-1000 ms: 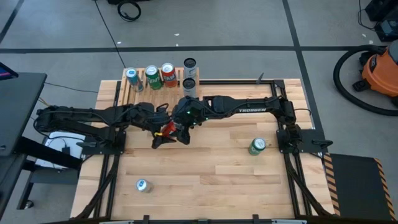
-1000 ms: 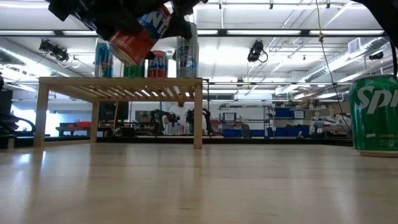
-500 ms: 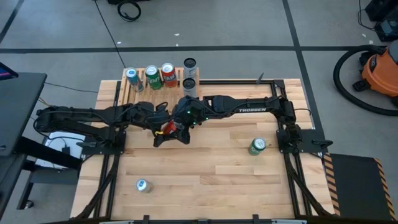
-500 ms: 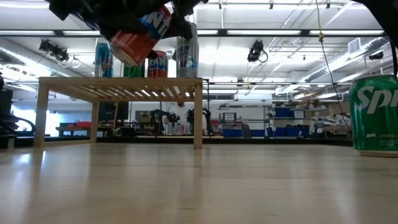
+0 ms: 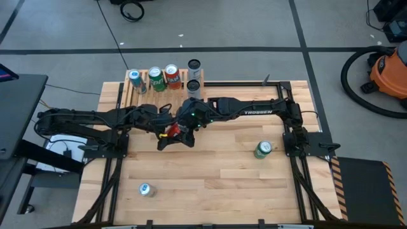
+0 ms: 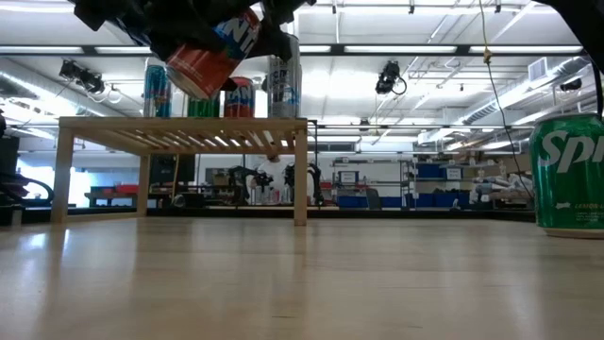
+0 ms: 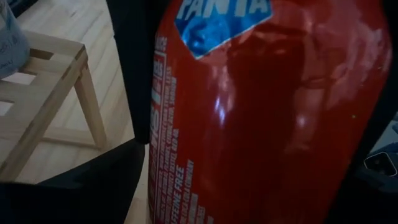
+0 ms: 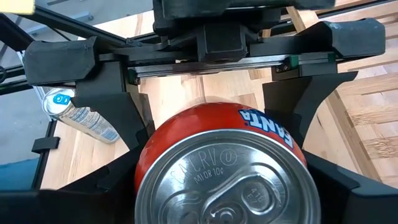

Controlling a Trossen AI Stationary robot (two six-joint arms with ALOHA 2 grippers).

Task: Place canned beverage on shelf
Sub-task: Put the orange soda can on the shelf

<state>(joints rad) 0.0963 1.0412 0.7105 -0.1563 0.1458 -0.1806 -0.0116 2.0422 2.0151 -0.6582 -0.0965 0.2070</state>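
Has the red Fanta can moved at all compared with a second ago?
No. In the low view the red Fanta can sits at the same tilt above the shelf, its position against the shelf's top edge unchanged.
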